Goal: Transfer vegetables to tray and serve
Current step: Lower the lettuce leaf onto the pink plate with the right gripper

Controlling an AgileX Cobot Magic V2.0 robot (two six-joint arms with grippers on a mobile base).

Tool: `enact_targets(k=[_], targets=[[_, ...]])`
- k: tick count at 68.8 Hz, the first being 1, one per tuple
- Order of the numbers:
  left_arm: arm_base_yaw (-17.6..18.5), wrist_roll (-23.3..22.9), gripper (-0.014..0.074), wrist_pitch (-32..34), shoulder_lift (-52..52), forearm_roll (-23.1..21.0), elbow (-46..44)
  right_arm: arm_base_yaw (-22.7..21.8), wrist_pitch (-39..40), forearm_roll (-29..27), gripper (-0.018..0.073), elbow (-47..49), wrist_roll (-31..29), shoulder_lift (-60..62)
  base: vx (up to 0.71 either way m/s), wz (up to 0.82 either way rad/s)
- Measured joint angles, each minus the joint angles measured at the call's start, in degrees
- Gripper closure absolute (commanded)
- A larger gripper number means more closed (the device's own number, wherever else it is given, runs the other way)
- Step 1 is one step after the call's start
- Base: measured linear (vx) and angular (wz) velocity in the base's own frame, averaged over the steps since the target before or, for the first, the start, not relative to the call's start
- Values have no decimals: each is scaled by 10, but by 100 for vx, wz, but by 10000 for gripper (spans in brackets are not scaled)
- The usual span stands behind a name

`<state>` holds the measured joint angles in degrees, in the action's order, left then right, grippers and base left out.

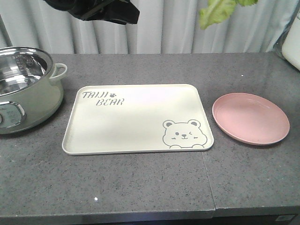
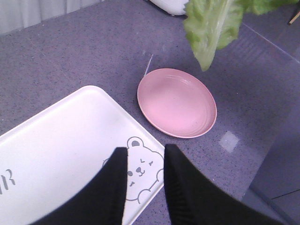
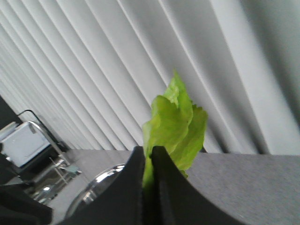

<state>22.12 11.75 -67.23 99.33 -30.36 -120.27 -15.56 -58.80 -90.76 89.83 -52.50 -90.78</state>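
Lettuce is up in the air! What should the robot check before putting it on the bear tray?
1. Lettuce pinched in right gripper: ok.
2. Tray bare, with room: ok.
3. Lettuce over the tray: not ok, it seems to hang nearer the pink plate.
4. Left gripper out of the way: cannot tell, it hangs open above the tray.
5. Pot off the tray: ok.

Grey speckled stone counter (image 1: 140, 187), seamed right of centre, backed by pale pleated curtains (image 1: 164, 28); soft light reflects on the surface.
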Motion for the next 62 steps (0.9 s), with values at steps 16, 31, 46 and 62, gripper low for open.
enact_targets(k=[16,31,46,62], targets=[[0,0,395,-4,-5,18,0,-74,-31,200,564,0,78,-12,0,0],[0,0,395,-9,-5,26,0,-75,-82,282,564,0,99,-99,0,0],[0,0,395,-13,-5,26,0,-75,-97,309,559,0,102,-177,0,0],[0,0,395,-15,-5,27,0,-41,-92,353,514,0,103,-231,0,0]])
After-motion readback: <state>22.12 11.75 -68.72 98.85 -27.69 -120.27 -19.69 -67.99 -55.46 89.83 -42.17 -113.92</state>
